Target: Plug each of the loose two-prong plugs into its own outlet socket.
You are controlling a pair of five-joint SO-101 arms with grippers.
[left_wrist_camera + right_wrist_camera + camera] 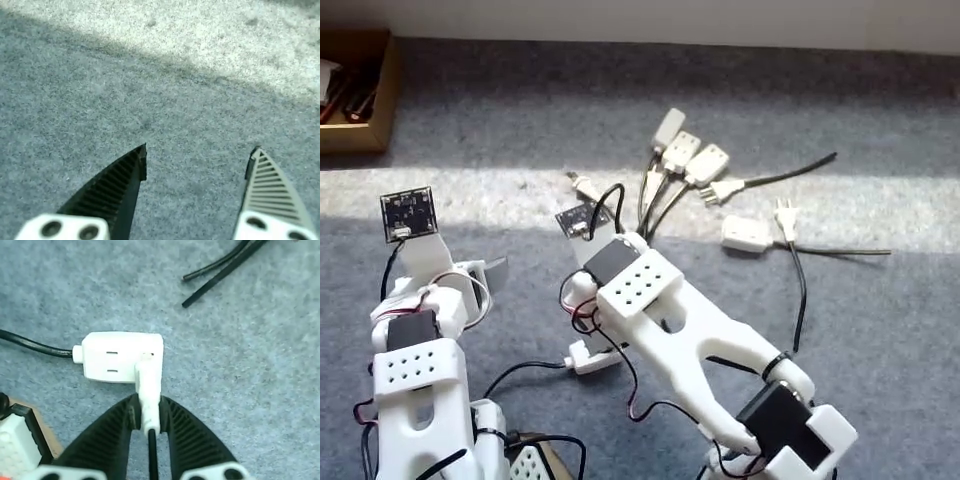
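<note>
Over grey carpet (250,365), the plug (148,390) points lengthwise at the socket (117,357).

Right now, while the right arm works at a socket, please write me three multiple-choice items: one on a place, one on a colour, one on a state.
1. Where is the white two-prong plug?
A. lying loose, touched by nothing
B. in the right gripper, at the end of the white outlet socket
C. standing upright alone

2. What colour is the cord leaving that socket?
A. black
B. red
C. white

3. How is the left gripper?
A. shut on a plug
B. shut on nothing
C. open, holding nothing

Answers:
1 B, the gripper clamps the plug at the socket's end.
2 A, a dark cord runs from its side.
3 C, grey carpet shows in its wide gap.
</note>
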